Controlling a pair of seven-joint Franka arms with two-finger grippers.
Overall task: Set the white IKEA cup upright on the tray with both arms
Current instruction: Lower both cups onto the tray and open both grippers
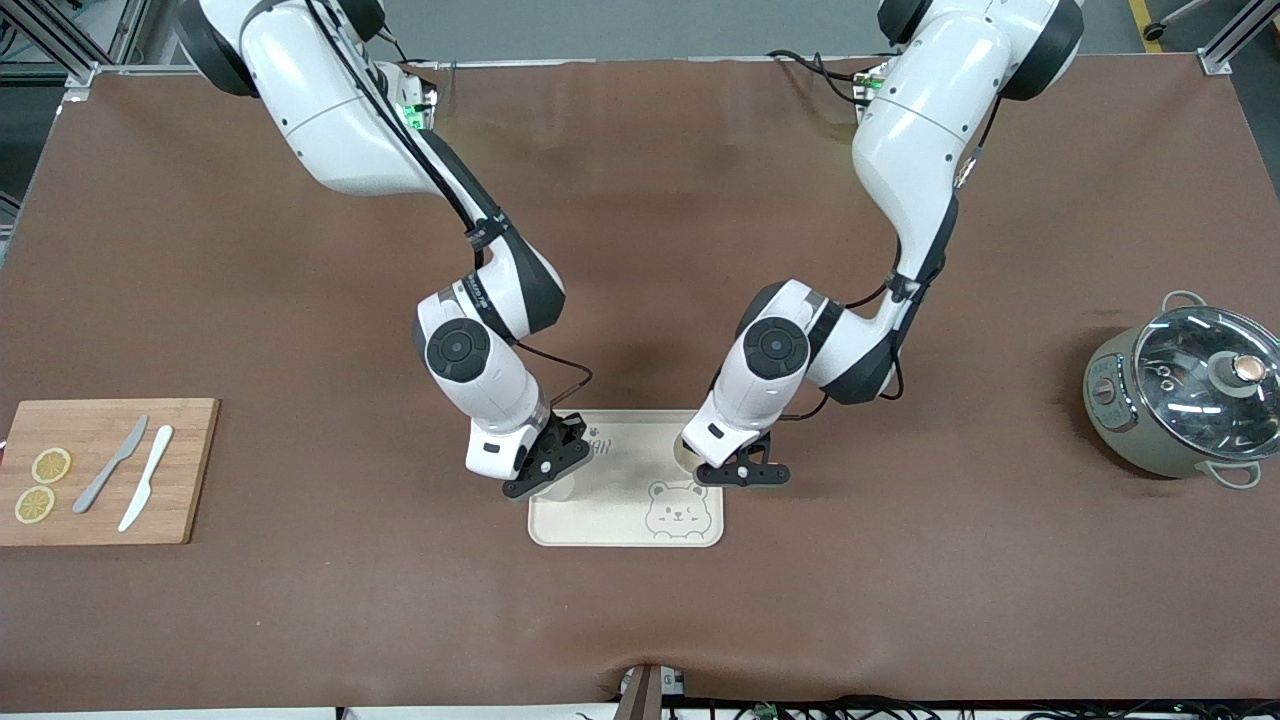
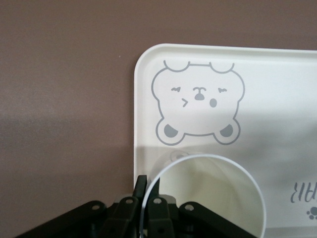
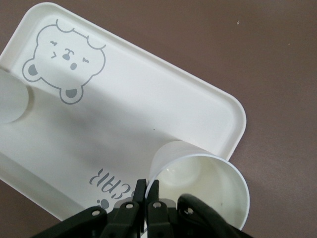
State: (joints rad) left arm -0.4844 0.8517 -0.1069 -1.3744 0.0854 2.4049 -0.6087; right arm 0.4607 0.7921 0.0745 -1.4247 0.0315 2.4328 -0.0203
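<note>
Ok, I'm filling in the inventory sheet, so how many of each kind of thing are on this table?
Cream tray: 1
White cups: 2, over the tray, one with its rim in the jaws of the left gripper, one likewise in the right gripper
Wooden cutting board: 1
Knives: 2
Lemon slices: 2
Glass-lidded pot: 1
Total: 9

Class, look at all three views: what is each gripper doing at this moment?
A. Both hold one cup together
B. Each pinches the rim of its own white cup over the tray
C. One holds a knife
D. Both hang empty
B: the left gripper pinches one white cup by its rim, the right gripper another cup, both over the tray.
</note>
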